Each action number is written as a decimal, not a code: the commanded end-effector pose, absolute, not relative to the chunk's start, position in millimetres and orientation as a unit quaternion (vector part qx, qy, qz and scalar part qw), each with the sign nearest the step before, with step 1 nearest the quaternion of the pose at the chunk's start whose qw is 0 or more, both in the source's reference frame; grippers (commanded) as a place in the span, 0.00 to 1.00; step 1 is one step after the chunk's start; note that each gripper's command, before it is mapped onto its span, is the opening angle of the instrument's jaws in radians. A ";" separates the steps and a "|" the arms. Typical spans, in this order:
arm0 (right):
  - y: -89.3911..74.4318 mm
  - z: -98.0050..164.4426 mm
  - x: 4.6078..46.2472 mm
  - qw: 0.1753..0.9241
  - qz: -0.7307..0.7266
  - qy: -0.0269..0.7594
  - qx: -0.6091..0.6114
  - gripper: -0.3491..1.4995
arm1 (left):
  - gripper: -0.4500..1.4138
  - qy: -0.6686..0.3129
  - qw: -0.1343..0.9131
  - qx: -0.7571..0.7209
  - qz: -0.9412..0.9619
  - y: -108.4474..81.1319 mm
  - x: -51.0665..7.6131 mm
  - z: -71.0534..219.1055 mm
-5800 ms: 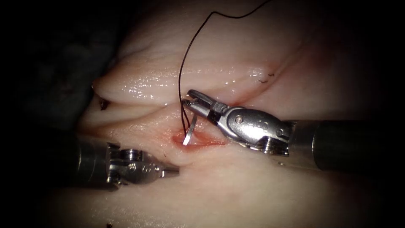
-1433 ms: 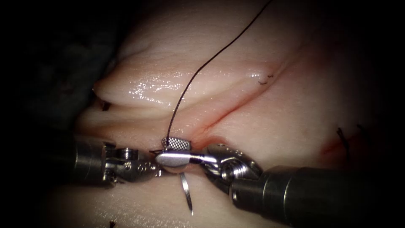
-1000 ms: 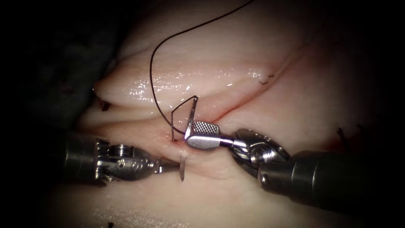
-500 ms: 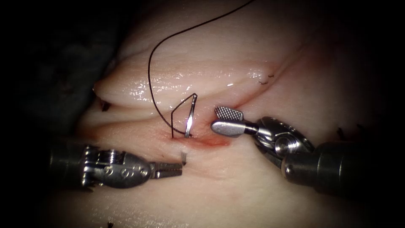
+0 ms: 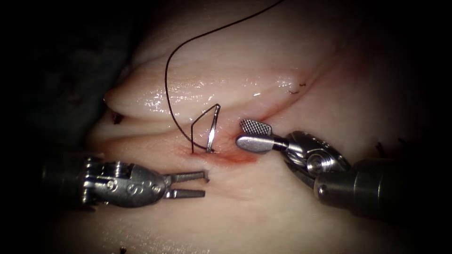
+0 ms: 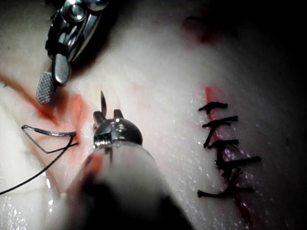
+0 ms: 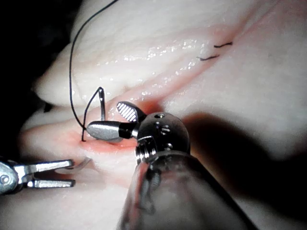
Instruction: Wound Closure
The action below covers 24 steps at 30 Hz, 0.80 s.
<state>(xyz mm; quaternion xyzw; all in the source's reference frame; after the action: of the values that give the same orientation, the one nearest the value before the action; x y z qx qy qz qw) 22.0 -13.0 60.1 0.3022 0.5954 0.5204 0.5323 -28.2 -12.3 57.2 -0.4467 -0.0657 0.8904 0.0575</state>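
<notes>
Standing through the cut (image 5: 233, 157), the needle (image 5: 213, 129) is embedded in tissue (image 5: 292, 56); both end effectors, left (image 5: 203, 183) and right (image 5: 252, 134), gape empty beside it, likely for regrasping.

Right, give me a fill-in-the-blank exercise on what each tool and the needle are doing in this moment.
1. The needle stands with its middle buried in the ____.
2. The fingers of the left tool are ____ around the needle's tip.
3. The right tool has open fingers and holds ____.
4. The thread trails from the needle's ____ end.

Missing words: tissue; open; nothing; rear
</notes>
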 end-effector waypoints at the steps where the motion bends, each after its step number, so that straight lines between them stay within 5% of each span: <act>1: -13.4 60.6 22.8 0.532 0.519 0.596 0.304 0.95 | 0.38 -0.066 0.056 -0.446 0.891 -12.6 -28.9 57.9; 14: -13.8 60.7 23.2 0.533 0.511 0.600 0.309 0.92 | 0.38 -0.060 0.053 -0.446 0.892 -11.3 -30.0 59.0; 16: -13.8 60.7 23.2 0.533 0.511 0.600 0.309 0.92 | 0.32 -0.058 0.052 -0.447 0.891 -11.3 -30.1 59.4; 19: -13.8 60.7 23.2 0.533 0.511 0.600 0.309 0.91 | 0.03 -0.064 0.046 -0.447 0.891 -11.5 -30.0 59.8; 24: -13.8 60.7 23.3 0.533 0.511 0.600 0.309 0.91 | 0.00 -0.106 0.051 -0.472 0.874 -12.5 -29.9 59.1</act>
<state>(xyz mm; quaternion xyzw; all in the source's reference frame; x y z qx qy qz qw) 22.5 -13.5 60.2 0.3076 0.5998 0.5114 0.5330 -29.5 -12.3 58.4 -0.4757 -0.1142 0.8705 0.0540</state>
